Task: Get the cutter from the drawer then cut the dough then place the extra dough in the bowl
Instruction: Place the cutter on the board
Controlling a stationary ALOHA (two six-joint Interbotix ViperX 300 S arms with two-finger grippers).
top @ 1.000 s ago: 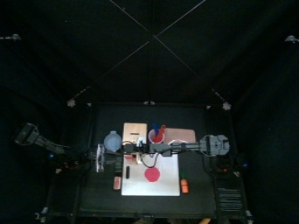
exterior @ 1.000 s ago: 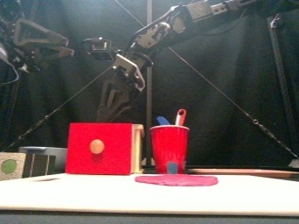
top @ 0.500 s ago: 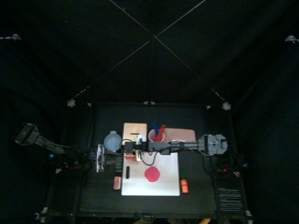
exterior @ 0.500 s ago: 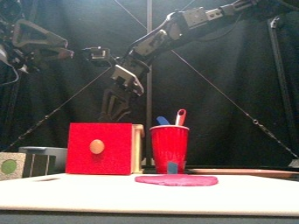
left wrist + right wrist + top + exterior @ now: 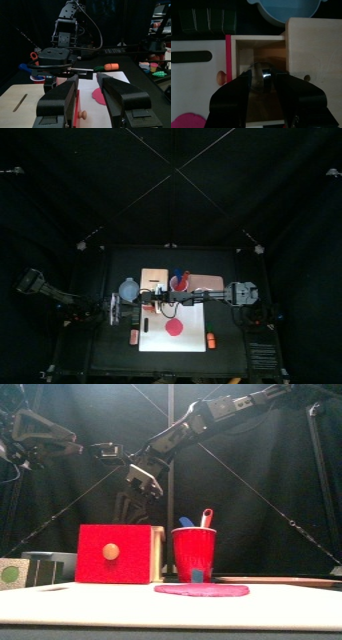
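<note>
Cutter [image 5: 265,71] in drawer [image 5: 252,50] below right gripper [image 5: 263,80]

Lower left of the front view: box [image 5: 94,542], red front with a pale knob. Centre: red cup [image 5: 195,552] holding a blue knife [image 5: 186,522] and a red knife [image 5: 206,517]. Pink dough [image 5: 201,590] on a white board [image 5: 194,323]. Blue-grey bowl [image 5: 128,288].

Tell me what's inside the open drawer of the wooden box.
The drawer is pulled out. Between the fingers of the right gripper, part of the metal cutter shows inside. The fingers hide the rest of the cutter and the sides of the drawer's floor.
</note>
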